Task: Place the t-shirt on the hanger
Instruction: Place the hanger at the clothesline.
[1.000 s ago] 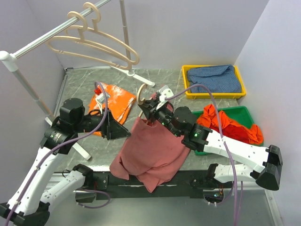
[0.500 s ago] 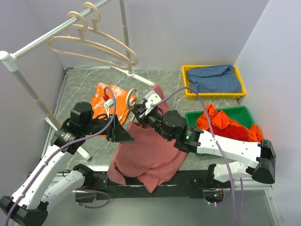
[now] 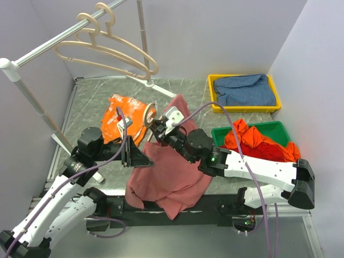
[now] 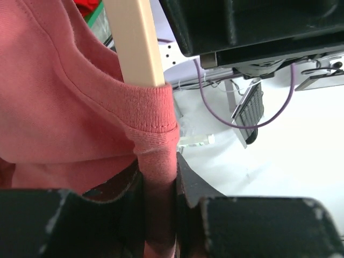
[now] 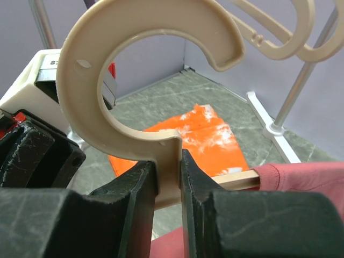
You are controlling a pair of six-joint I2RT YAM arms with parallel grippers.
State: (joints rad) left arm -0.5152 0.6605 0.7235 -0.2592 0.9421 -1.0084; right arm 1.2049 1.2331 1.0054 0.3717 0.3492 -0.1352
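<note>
The dusty-rose t-shirt (image 3: pixel 172 172) hangs from the beige hanger (image 3: pixel 148 114), held above the table's near middle. My right gripper (image 3: pixel 157 128) is shut on the hanger's neck just below its hook (image 5: pixel 134 64); one hanger arm (image 5: pixel 236 180) runs into the shirt's collar (image 5: pixel 301 177). My left gripper (image 3: pixel 146 159) is shut on a fold of the t-shirt's collar hem (image 4: pixel 156 156), right beside the hanger's arm (image 4: pixel 137 43) that passes into the neck opening. The shirt's lower part drapes over the table's front edge.
Two more beige hangers (image 3: pixel 107 51) hang on the rack's rail (image 3: pixel 54 37) at back left. An orange cloth with white marks (image 3: pixel 129 118) lies on the table behind the left gripper. A yellow bin (image 3: pixel 244 92) holds blue fabric; a green bin (image 3: pixel 258 141) holds a red-orange garment.
My right gripper has shifted left with the hanger and t-shirt. The hanger's hook now sits over the orange cloth's edge, and the shirt's upper edge has spread toward the back.
</note>
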